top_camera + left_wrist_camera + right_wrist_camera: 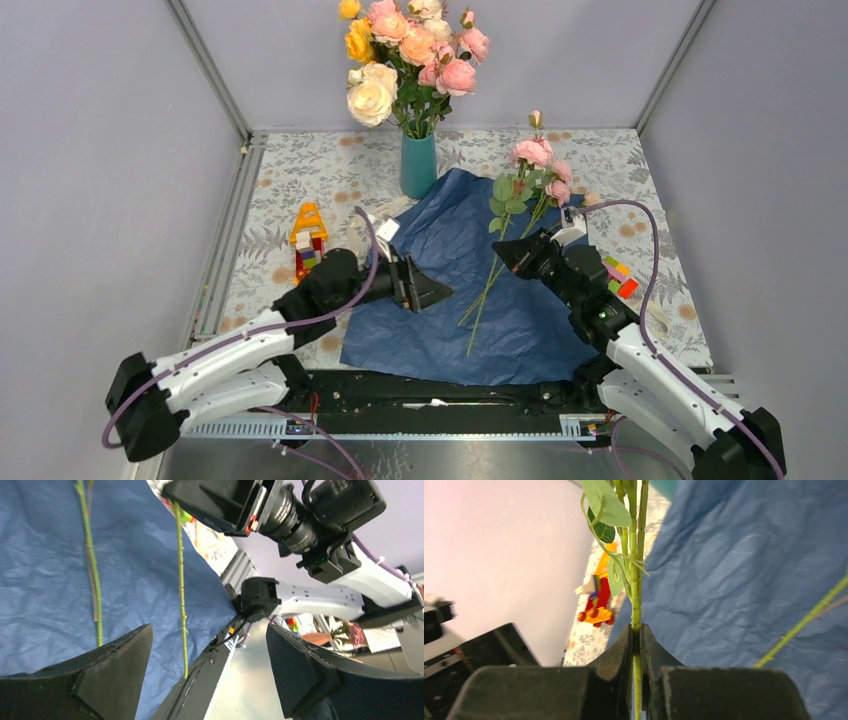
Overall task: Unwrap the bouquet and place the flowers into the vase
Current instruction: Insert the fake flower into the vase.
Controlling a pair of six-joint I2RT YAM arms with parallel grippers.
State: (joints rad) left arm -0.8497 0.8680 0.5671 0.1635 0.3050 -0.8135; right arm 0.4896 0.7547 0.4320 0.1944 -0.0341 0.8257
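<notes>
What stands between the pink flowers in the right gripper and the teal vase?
Nothing lies on the blue paper between the flowers and the vase. But the larger rose bunch already fills the vase's mouth.

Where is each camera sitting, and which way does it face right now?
Top external: above and behind the bases, looking down on the blue paper, vase and both arms.
Left wrist: on the left arm, facing across the paper towards the right arm; the open left gripper frames the view.
Right wrist: looks along the stem that the shut right gripper pinches.
Both wrist views share the paper and stems.
</notes>
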